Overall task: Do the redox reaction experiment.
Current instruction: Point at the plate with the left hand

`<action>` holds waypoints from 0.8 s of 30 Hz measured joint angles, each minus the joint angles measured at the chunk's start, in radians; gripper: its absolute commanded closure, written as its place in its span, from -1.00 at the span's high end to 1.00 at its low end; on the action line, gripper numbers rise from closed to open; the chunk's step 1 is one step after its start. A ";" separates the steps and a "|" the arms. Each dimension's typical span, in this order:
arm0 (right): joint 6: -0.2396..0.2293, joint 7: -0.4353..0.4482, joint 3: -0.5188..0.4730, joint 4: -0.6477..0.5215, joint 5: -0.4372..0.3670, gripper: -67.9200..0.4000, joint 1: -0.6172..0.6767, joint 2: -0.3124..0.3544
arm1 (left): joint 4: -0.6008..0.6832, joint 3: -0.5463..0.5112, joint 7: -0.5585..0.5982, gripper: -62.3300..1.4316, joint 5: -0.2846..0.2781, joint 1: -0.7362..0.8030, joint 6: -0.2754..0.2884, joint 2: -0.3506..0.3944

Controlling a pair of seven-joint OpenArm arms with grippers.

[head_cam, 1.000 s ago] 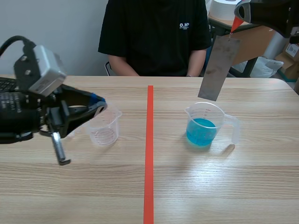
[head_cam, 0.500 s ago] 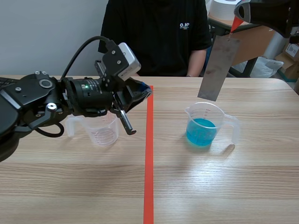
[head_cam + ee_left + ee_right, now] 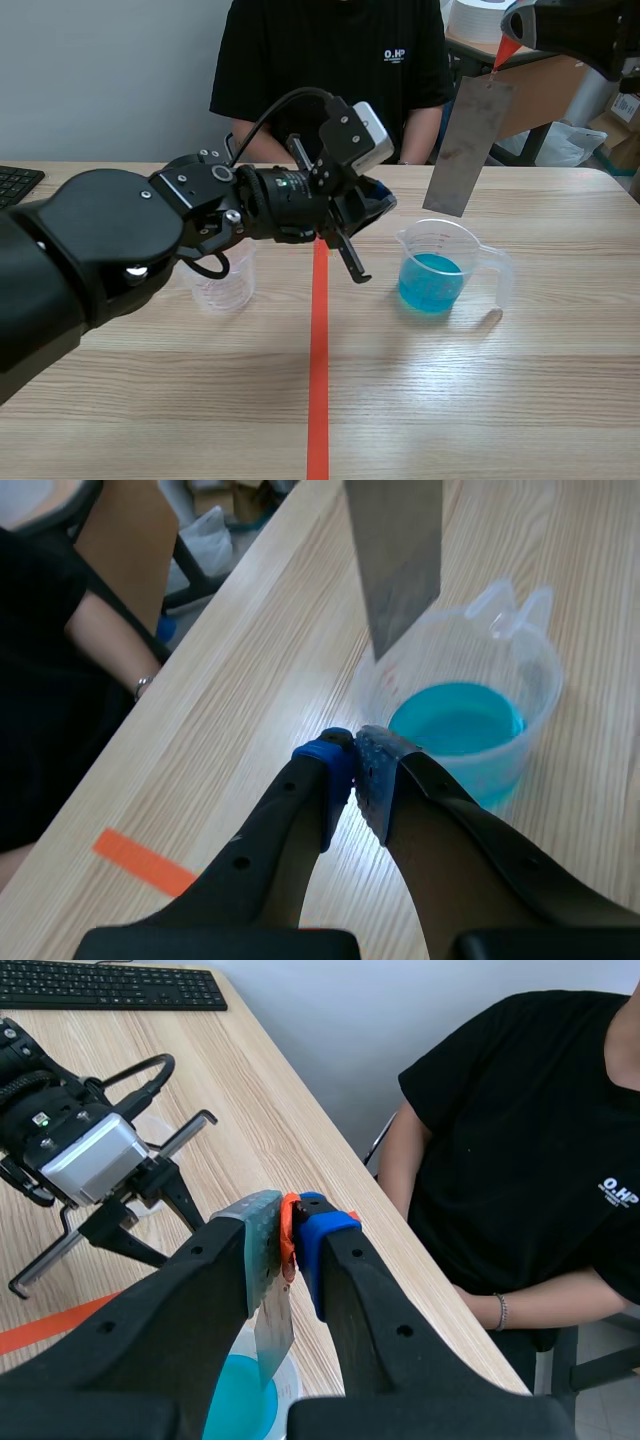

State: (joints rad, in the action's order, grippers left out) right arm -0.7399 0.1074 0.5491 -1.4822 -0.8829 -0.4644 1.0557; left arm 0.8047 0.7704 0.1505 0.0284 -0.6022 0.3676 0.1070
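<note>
The left gripper point(image 3: 352, 755), closed and empty, hangs just left of the beaker point(image 3: 445, 245). Pushing right, it could tip it or knock the strip point(image 3: 468, 145) pinched in the right gripper point(image 3: 290, 1225).

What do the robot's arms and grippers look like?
Both arms are chunky and black. The left arm has a silver camera box and a looping black cable. The left gripper and right gripper have black fingers with blue and grey-green dotted pads.

Grey metal strip point(image 3: 468, 145) above blue-liquid beaker point(image 3: 472, 260)
</note>
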 measured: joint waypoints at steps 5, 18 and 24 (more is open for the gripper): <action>0.000 0.000 0.000 0.000 0.000 -0.94 0.000 0.000 | -0.067 0.000 0.010 -0.80 0.014 -0.039 0.000 -0.050; 0.000 0.000 0.000 0.000 0.000 -0.94 0.000 0.000 | -0.182 -0.001 0.083 -0.80 0.080 -0.060 -0.008 -0.079; 0.000 0.000 0.000 0.000 0.000 -0.94 0.000 0.000 | -0.189 -0.001 0.087 -0.80 0.080 -0.060 -0.008 -0.079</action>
State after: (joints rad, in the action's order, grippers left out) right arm -0.7399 0.1070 0.5491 -1.4822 -0.8829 -0.4644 1.0557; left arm 0.6155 0.7692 0.2378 0.1085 -0.6624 0.3595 0.0280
